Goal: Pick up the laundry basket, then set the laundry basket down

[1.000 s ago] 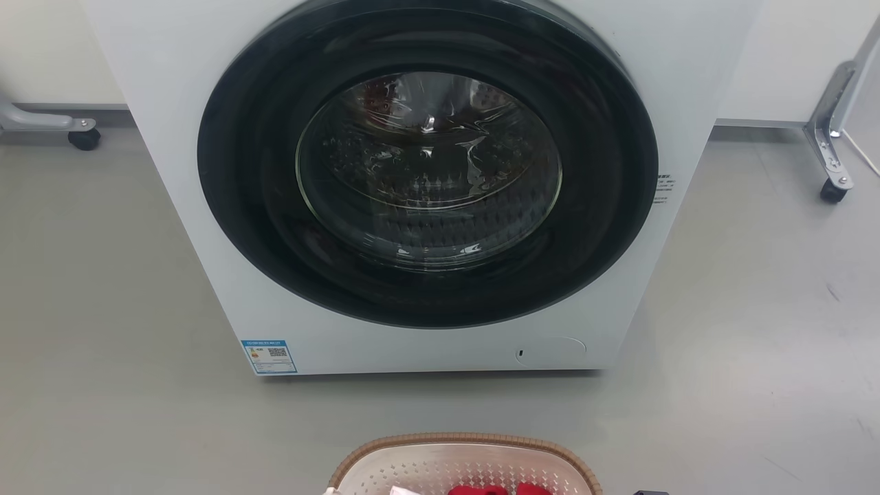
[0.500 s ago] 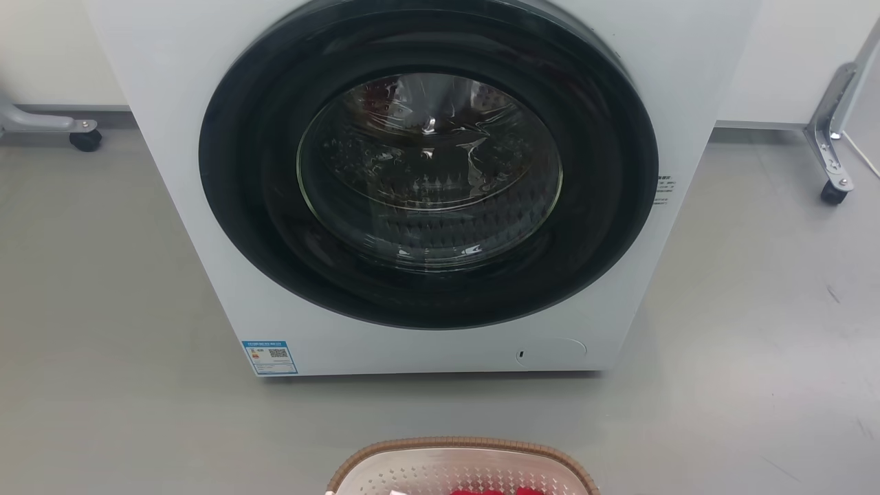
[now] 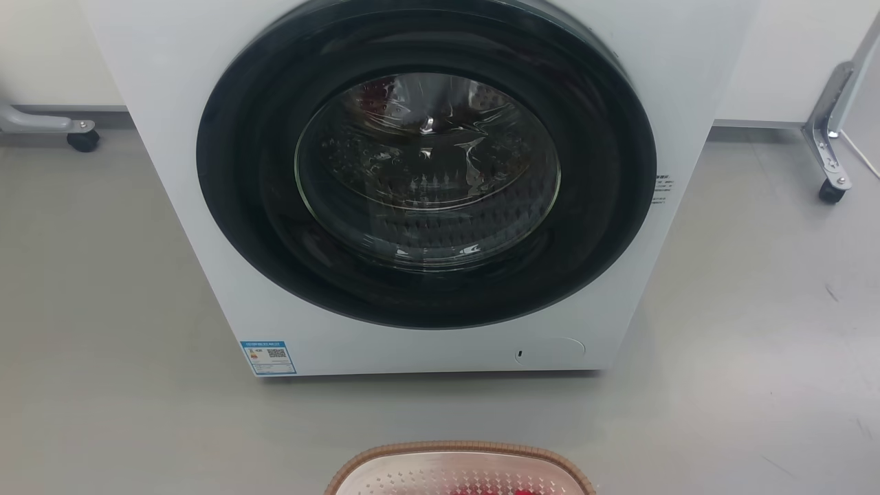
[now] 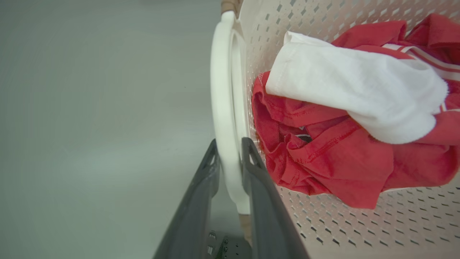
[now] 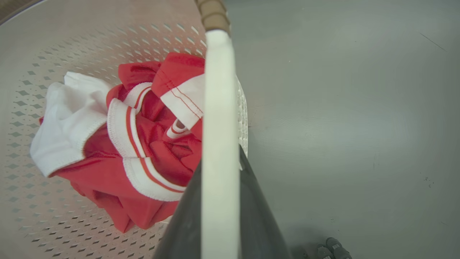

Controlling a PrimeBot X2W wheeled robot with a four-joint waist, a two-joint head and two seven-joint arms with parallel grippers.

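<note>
The cream-white perforated plastic laundry basket point(image 3: 459, 448) is before the white washing machine point(image 3: 172, 137), its long axis spanning my 2 arms; left end effector point(image 4: 230, 149) and right end effector point(image 5: 220, 158) each pinch 1 white side handle point(image 4: 222, 90).

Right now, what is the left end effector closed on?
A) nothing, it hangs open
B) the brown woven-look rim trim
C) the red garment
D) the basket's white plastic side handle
D: in the left wrist view, the left end effector's two dark fingers sit tight on either side of the white plastic side handle of the cream-white perforated plastic laundry basket.
</note>
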